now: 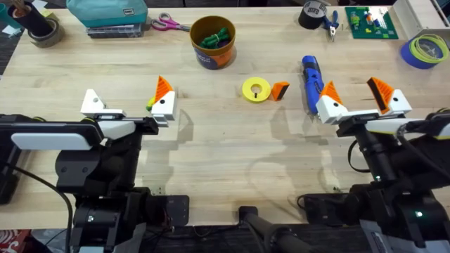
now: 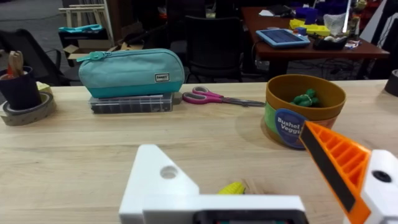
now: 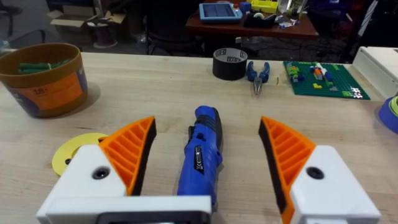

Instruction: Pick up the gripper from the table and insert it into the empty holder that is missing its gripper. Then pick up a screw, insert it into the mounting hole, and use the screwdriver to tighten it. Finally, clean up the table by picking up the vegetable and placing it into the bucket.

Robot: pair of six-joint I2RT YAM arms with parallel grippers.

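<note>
- Step in hand, as I judge it: the very 1st one. The gripper [image 1: 280,91], a small loose orange wedge, lies on the table [image 1: 211,147], untouched, nothing inserted yet.
- Seen from overhead, the loose wedge sits just at 3 o'clock of a flat yellow round disc [image 1: 256,90], near table centre.
- Left gripper [image 1: 128,103] is spread wide, grasping nothing. One side carries an orange ribbed finger; the other is the holder [image 1: 92,102], a bare white angular plastic bracket w/ a round mounting hole.
- Right gripper [image 1: 356,95] is released too, both orange ribbed fingers in place, empty, straddling the screwdriver [image 3: 200,152] w/o touching it.
- The screwdriver is a blue cylinder w/ dark bands, lying lengthwise btwn the right fingers.
- The vegetable [image 2: 231,187], small, yellow-green, oblong, lies just beside the left gripper's orange finger.
- The bucket [image 1: 213,41] stands between 10 and 11 o'clock of the disc, well apart: round orange-brown tub, dark inside, dark green pieces in it.
- Next move probably calls for the right arm to shift toward 9 o'clock, past the screwdriver, and pinch the wedge so its ribbed face can seat on the bare bracket.
- No screw can be made out.
</note>
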